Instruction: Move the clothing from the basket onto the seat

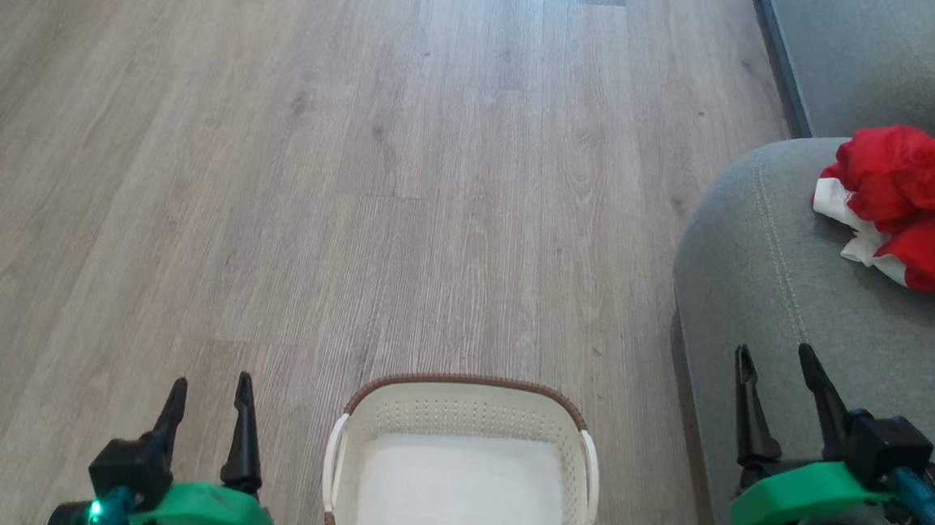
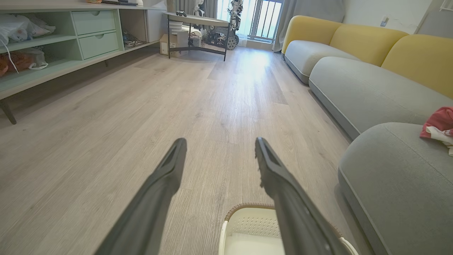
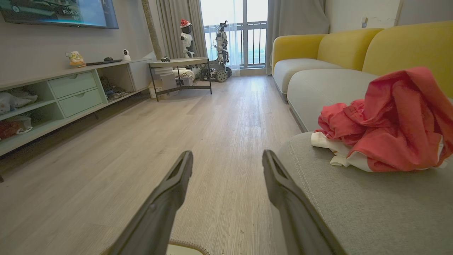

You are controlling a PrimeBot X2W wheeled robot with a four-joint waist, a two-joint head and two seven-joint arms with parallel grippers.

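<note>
Head view: seeing the basket (image 1: 466, 413) standing on the wood floor (image 1: 279, 162) between the two arms, showing nothing but a bare white bottom. Finding the clothing (image 1: 917, 209) lying in a red-and-white heap on the seat (image 1: 781, 314), off to the right. Noting the left gripper (image 1: 211, 382) and the right gripper (image 1: 775, 350) both spread wide and carrying nothing, the right one hanging over the seat's edge. Judging the move as done, as far as visible, while missing the basket's near end below the frame.

Left wrist view: looking along the left gripper (image 2: 220, 141), parted and empty, at bare floor, catching the basket (image 2: 247, 225) below and a corner of the clothing (image 2: 439, 124) on the seat (image 2: 396, 184) at the right edge.

Right wrist view: looking past the right gripper (image 3: 227, 154), likewise parted, at the clothing (image 3: 389, 120) heaped on the seat (image 3: 354, 205) near its rounded edge. Spotting writing on the television screen (image 3: 60, 12), too small for reading; finding no brand or label elsewhere.
</note>
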